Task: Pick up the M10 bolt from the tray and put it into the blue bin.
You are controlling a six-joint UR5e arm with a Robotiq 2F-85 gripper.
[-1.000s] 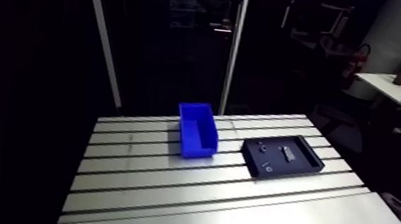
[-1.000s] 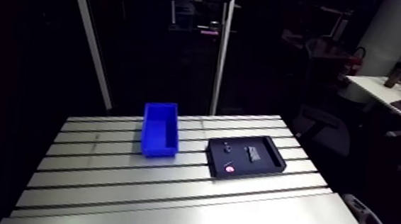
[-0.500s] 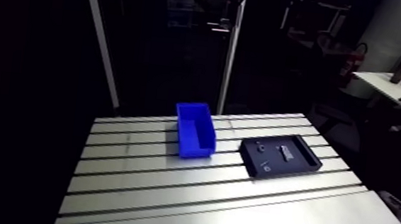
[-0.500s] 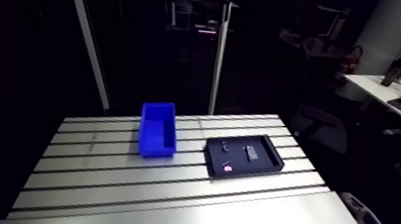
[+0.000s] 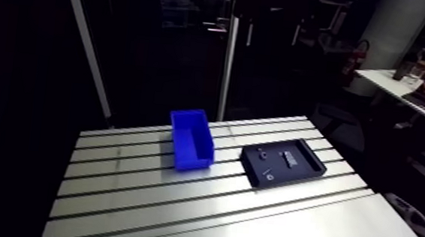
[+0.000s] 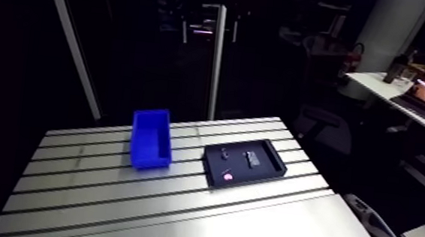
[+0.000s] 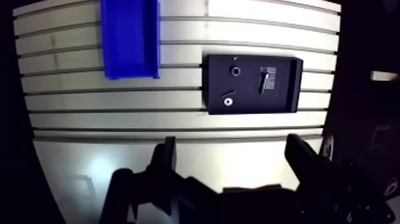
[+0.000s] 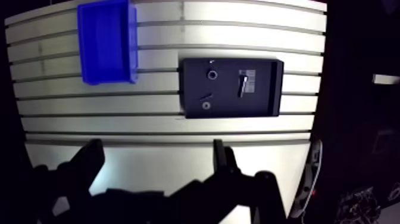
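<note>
Aluminium slotted table point(image 5: 175, 214) is seen with a blue bin point(image 5: 191, 139) on its far half and a black tray point(image 7: 280, 100) just to the right of it, the two apart with a strip of bare table between. In the wrist view the bin's far end is cut off by the frame, and its inside is too uniformly blue for any contents to be made out. Four small dark parts are seen in the tray. The M10 bolt point(image 7: 262, 82) is taken to be the elongated piece lying towards the tray's right side, beside a pale patch that cannot be read, though thread and head are too small to confirm. A small ring point(image 7: 236, 71) is seen to its left at the far side, a second ring point(image 7: 228, 102) nearer, and a thin slanted sliver point(image 7: 228, 93) just beside that one, which cannot be identified. In the arm view these parts are reduced to specks. The gripper point(image 7: 235, 159) is held high above the table's near edge, well apart from tray and bin. Its fingers point(image 7: 165, 156) are spread wide, dark and silhouetted, and nothing is gripped between them.
</note>
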